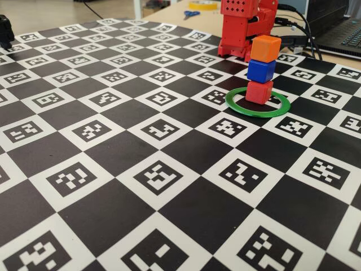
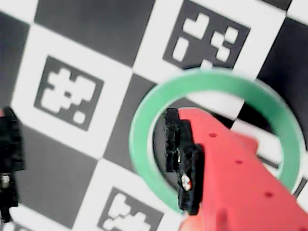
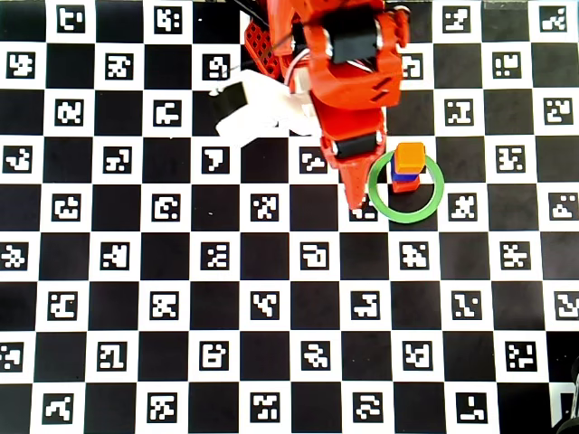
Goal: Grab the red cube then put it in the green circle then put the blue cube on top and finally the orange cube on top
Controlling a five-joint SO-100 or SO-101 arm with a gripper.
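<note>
In the fixed view the red cube (image 1: 259, 92) stands inside the green circle (image 1: 259, 113), toward its back. The blue cube (image 1: 261, 70) sits on it and the orange cube (image 1: 265, 48) sits on top. From overhead the orange cube (image 3: 410, 156) covers most of the stack inside the ring (image 3: 407, 218). My gripper (image 3: 355, 201) hangs above the ring's left rim, beside the stack and apart from it. In the wrist view the gripper (image 2: 91, 139) is open and empty. Its red finger (image 2: 231, 173) covers part of the ring (image 2: 216, 79), and only a little of the stack shows behind it.
The board is a black and white checker mat with printed markers (image 1: 163, 175). The red arm base (image 1: 242, 28) stands just behind the stack. Scissors (image 1: 190, 13), a yellow tape roll (image 1: 203, 4), cables and a laptop (image 1: 344, 28) lie beyond the mat.
</note>
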